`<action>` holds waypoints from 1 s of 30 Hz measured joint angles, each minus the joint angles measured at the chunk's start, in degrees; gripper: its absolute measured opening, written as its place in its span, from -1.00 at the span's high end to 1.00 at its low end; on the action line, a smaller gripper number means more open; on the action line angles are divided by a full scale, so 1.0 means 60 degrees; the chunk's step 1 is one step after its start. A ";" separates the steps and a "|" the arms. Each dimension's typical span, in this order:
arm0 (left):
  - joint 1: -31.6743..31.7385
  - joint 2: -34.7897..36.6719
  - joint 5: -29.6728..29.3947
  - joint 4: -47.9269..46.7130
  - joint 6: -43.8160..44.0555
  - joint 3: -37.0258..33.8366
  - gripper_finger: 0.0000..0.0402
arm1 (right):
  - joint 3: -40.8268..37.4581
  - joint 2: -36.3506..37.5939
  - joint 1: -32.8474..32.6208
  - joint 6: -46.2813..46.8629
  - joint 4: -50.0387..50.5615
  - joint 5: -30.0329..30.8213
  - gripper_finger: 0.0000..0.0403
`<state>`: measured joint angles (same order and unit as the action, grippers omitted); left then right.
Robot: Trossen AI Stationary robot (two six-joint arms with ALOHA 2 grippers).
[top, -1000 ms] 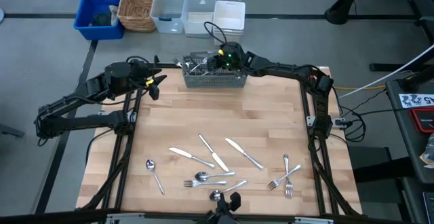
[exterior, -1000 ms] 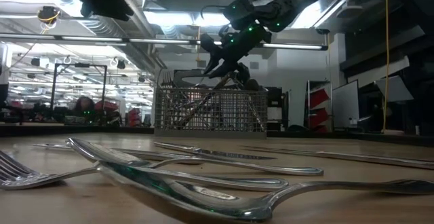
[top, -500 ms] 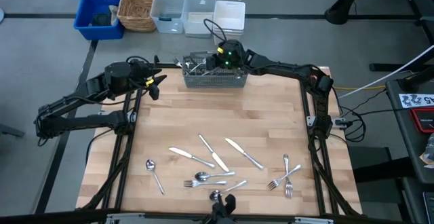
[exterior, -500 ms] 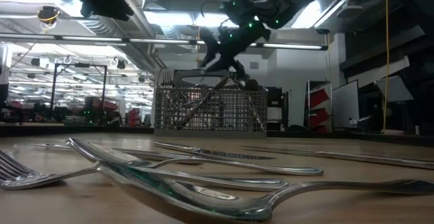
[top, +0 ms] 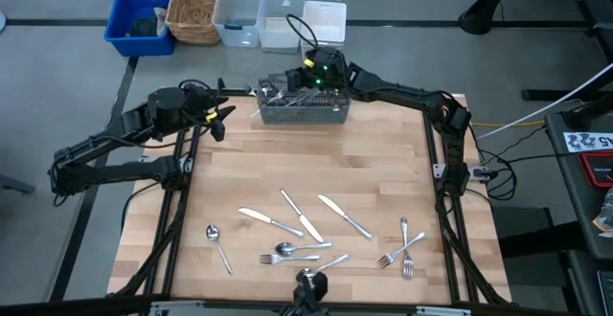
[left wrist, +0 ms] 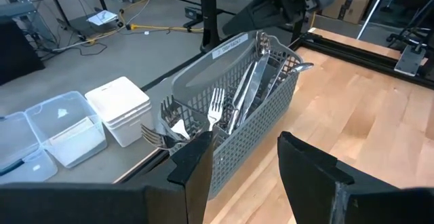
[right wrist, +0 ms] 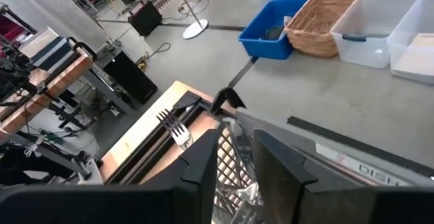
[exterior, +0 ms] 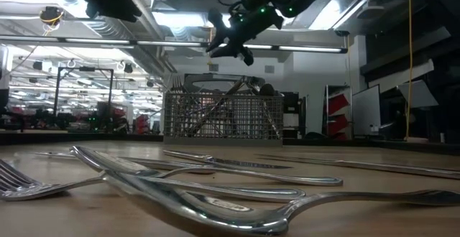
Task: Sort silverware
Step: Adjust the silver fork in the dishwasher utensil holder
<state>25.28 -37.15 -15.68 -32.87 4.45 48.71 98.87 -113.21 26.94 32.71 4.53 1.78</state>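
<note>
Two dark arms reach over the wooden table [top: 383, 163]: the left gripper [top: 218, 115] waits at the table's far left edge with its fingers [left wrist: 196, 163] partly open and empty, while the right gripper [exterior: 228, 44] hangs above the grey mesh basket [top: 305, 111], its fingers [right wrist: 203, 163] narrowly parted around a fork [right wrist: 178, 133]. More silverware [left wrist: 247, 88] stands in the basket, and loose knives [top: 306, 222], spoons [top: 218, 241] and forks [top: 400, 254] lie scattered along the table's near side.

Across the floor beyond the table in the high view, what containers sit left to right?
Blue bin → wicker basket → clear tub with teal latches → clear tub → white box.
</note>
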 joint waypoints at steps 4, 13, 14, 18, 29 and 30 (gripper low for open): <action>-0.0001 0.0000 0.0005 -0.0086 0.0002 -0.0002 0.24 | 0.0000 0.0000 0.0000 0.0001 0.0072 -0.0511 0.52; -0.0022 -0.0018 0.0264 -0.1107 0.0769 -0.0124 0.24 | 0.0153 0.0000 -0.0011 0.0026 0.0545 -0.0440 0.52; -0.0022 -0.0022 0.0265 -0.1066 0.0834 -0.0162 0.24 | 0.0151 -0.0001 -0.0024 0.0133 0.0739 -0.0173 0.52; -0.0015 -0.0133 0.0262 0.0226 0.1513 -0.0637 0.24 | 0.0149 -0.0040 -0.0165 0.0469 0.0685 0.0279 0.52; 0.0393 -0.2044 0.0231 0.1795 0.3841 -0.2108 0.24 | 0.0149 -0.0051 -0.0351 0.0666 0.0822 0.0456 0.52; 0.0506 -0.2214 0.0231 0.1828 0.3982 -0.2175 0.24 | 0.0149 -0.0055 -0.0354 0.0722 0.0951 0.0606 0.52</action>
<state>28.32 -50.43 -14.29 -21.90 28.34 35.66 99.77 -113.54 24.81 37.05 10.23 5.41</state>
